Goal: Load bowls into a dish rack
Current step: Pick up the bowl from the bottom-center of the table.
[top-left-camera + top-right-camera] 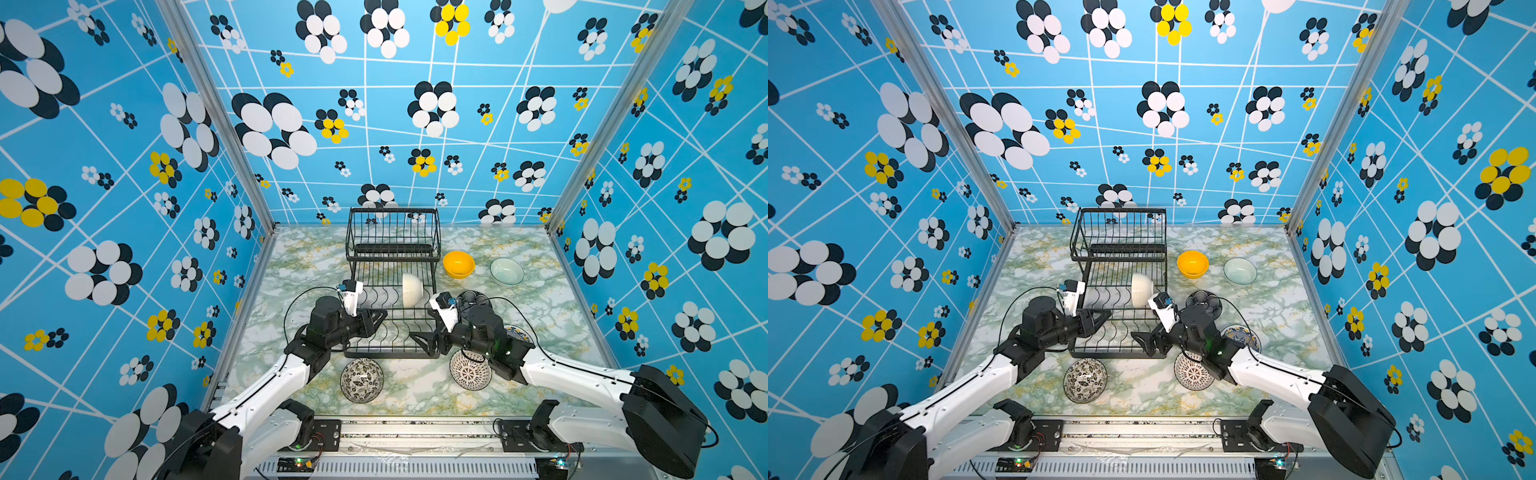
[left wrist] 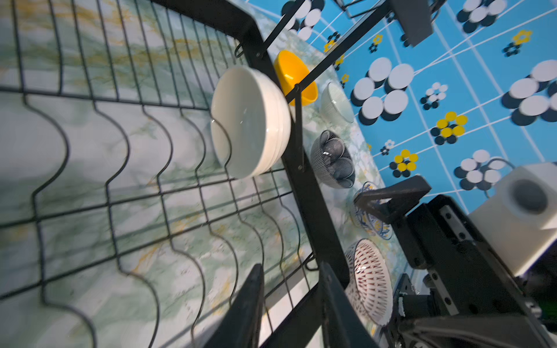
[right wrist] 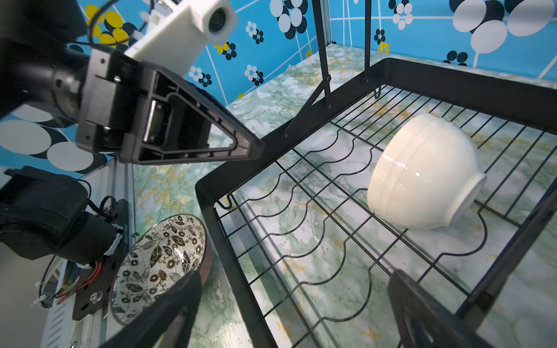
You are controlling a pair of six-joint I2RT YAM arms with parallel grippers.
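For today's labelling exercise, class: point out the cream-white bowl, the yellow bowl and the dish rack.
cream-white bowl [image 1: 412, 289]: a top view, on its outer side.
yellow bowl [image 1: 458, 263]: a top view, inside its hollow.
dish rack [image 3: 211, 188]: right wrist view, on its frame's corner.

Cream-white round ceramic bowl [image 1: 412, 289]: on its side in the lower tray of the black wire dish rack [image 1: 392, 248]. Yellow round bowl [image 1: 458, 264] and clear glass bowl [image 1: 507, 271]: right of rack. Black-and-white leaf-patterned bowl [image 1: 361, 380]: before rack.
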